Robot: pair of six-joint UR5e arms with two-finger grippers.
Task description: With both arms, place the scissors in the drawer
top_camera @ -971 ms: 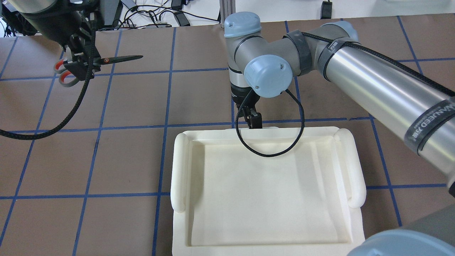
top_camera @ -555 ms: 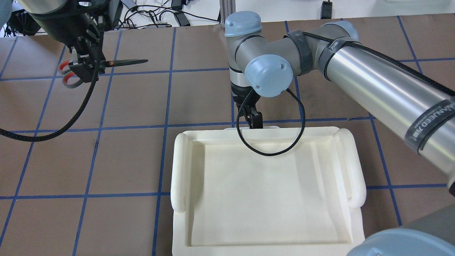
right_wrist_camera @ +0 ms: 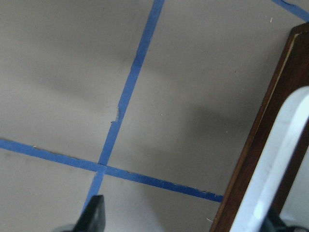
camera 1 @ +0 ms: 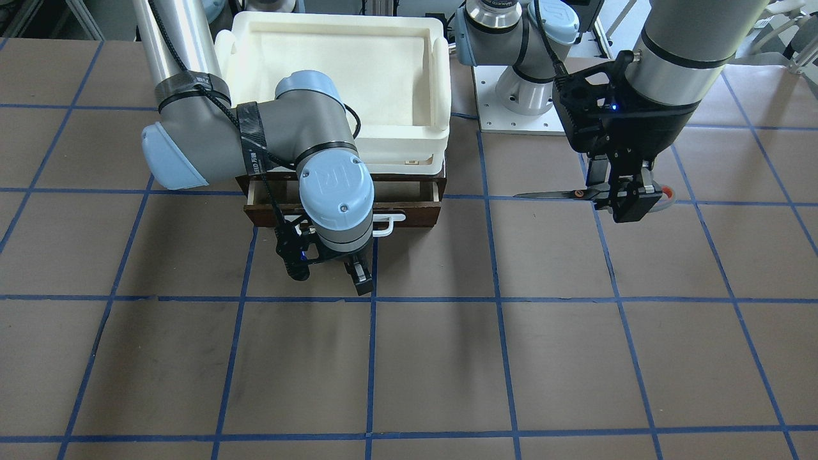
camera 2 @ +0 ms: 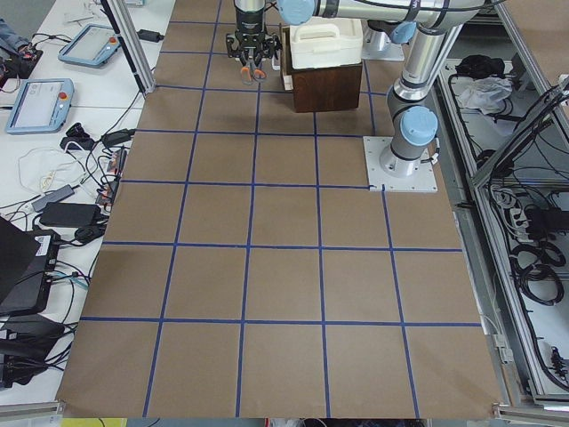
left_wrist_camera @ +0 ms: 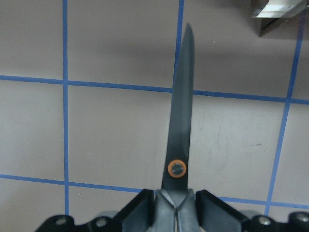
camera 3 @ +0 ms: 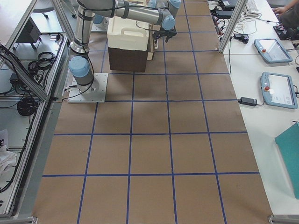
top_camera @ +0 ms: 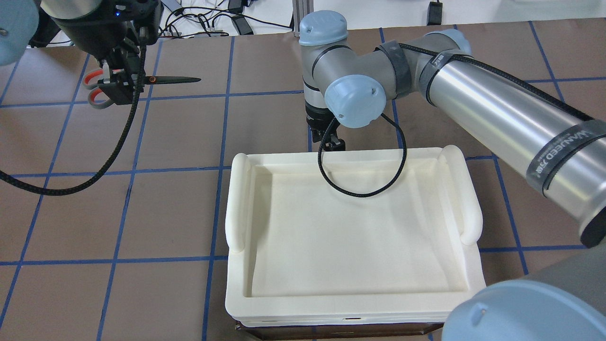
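Note:
My left gripper point(top_camera: 118, 89) is shut on the scissors point(top_camera: 166, 79), gripping just behind the orange pivot. It holds them level above the table, blades pointing toward the middle; they also show in the left wrist view point(left_wrist_camera: 181, 121) and the front view point(camera 1: 555, 193). The dark brown drawer point(camera 1: 415, 214) stands partly pulled out, showing a strip of pale interior point(camera 1: 396, 188). My right gripper point(camera 1: 358, 275) hangs in front of it with its fingers wide apart. The white bar handle point(right_wrist_camera: 275, 169) lies between them, close to one finger.
A white foam tray point(top_camera: 236, 203) sits on top of the brown cabinet point(camera 2: 324, 84) that holds the drawer. The left arm's base plate point(camera 1: 517, 118) is beside the cabinet. Operator desks with pendants point(camera 3: 273, 49) line the far table edge.
The cabinet and tray have slid away from the robot, along with my right gripper at the handle. My left gripper has carried the scissors slightly to the right.

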